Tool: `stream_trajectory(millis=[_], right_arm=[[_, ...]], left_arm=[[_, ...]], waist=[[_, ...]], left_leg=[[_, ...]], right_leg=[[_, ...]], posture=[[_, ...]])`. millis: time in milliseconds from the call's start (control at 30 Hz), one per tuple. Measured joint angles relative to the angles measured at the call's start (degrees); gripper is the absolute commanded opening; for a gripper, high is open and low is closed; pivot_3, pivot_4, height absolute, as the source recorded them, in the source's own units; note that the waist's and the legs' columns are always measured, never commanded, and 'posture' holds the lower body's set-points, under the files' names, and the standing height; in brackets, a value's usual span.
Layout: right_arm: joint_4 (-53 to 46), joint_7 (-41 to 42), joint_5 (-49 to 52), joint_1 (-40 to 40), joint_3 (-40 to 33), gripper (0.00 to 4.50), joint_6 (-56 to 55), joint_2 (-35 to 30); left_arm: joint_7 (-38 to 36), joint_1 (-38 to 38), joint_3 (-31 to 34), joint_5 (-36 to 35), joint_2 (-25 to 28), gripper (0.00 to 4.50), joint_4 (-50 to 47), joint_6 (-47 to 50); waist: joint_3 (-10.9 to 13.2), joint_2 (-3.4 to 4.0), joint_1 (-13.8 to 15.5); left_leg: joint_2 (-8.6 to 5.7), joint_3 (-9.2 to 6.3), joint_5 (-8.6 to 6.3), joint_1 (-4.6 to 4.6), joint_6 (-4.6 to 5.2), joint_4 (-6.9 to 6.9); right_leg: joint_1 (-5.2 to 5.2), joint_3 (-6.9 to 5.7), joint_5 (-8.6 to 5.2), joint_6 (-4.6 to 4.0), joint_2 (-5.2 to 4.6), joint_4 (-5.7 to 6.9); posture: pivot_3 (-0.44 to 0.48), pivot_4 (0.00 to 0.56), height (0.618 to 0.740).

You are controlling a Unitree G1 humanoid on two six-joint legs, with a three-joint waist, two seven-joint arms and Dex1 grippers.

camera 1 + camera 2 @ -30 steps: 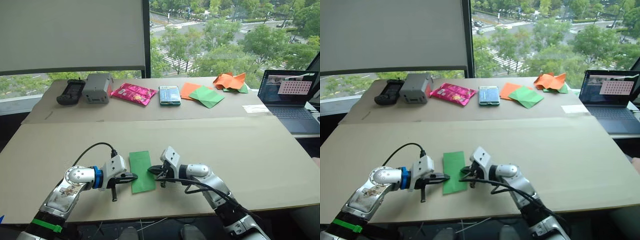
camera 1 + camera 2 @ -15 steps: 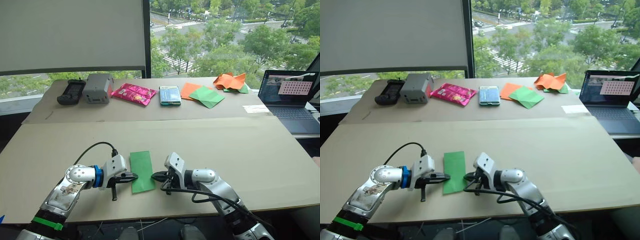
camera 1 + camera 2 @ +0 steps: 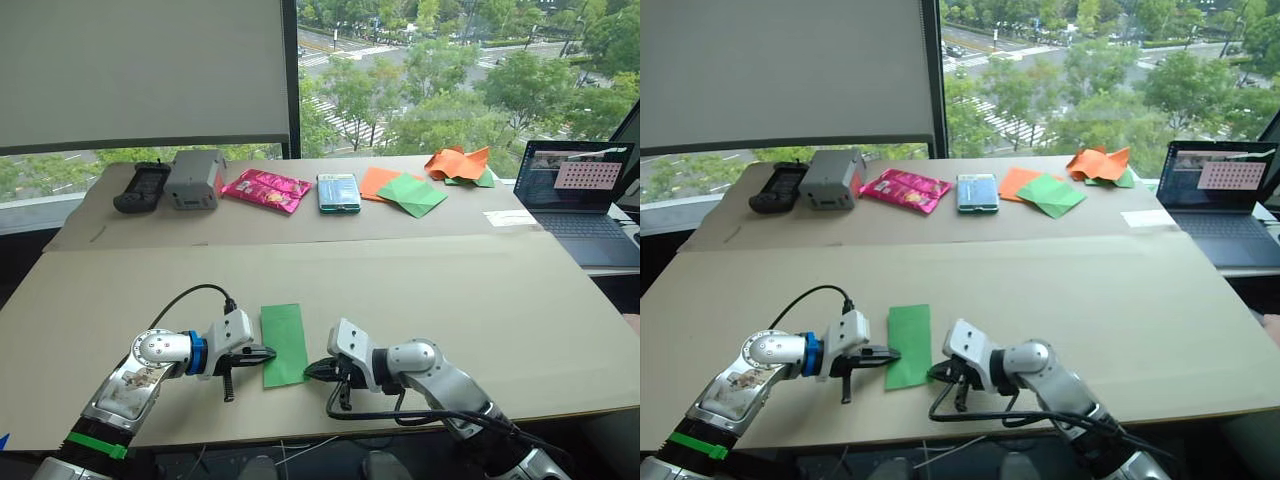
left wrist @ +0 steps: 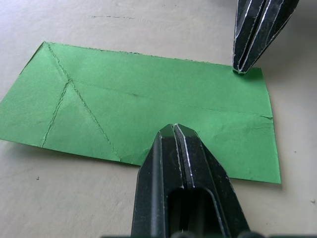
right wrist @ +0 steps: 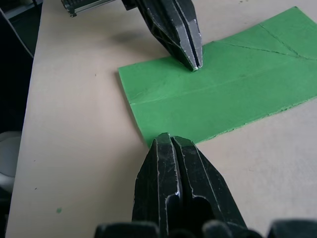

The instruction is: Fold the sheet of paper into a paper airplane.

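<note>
Pinning the sheet of paper (image 3: 284, 343), folded to a narrow green strip, flat on the bench (image 3: 480, 290) at lower centre of the head views. Left claw (image 3: 266, 353) pressed shut with its tip on the strip's left long edge; right claw (image 3: 312, 370) likewise closed on nothing, tip at the strip's near right corner. Judged an early stage: lengthwise fold done, diagonal creases visible at the far end, nose corners not yet turned in. Next likely calling for one claw to hold the strip down while the other gets under a corner to lift it. Far along the upper part of the frame: orange and green sheets (image 3: 405, 188), a crumpled paper heap (image 3: 459, 162), snack packets (image 3: 266, 188), a laptop (image 3: 580, 195), all well apart, nothing obstructing.
</note>
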Motion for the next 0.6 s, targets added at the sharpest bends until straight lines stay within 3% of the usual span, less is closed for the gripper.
stream_trajectory(millis=[300,600], right_arm=[[-2.5,0.1,0.2,1.8,-0.2,0.03,-0.8,-1.5],[-11.5,-1.1,10.3,6.5,-14.2,0.03,4.6,-4.7]], left_arm=[[-0.2,-0.5,-0.5,0.2,0.0,0.00,0.4,-1.2],[-1.4,-0.8,2.5,-1.3,2.4,0.00,-1.3,1.0]], waist=[[0.0,-0.03,0.4],[1.1,-0.07,0.7]], left_leg=[[0.00,0.01,-0.02,-0.03,-0.03,0.00],[0.00,-0.03,-0.03,-0.32,-0.04,0.03]], right_leg=[[-0.01,0.00,0.00,0.01,-0.01,-0.04],[-0.38,-0.01,0.00,0.01,0.01,-0.12]], posture=[[0.000,0.150,0.718],[0.000,0.150,0.718]])
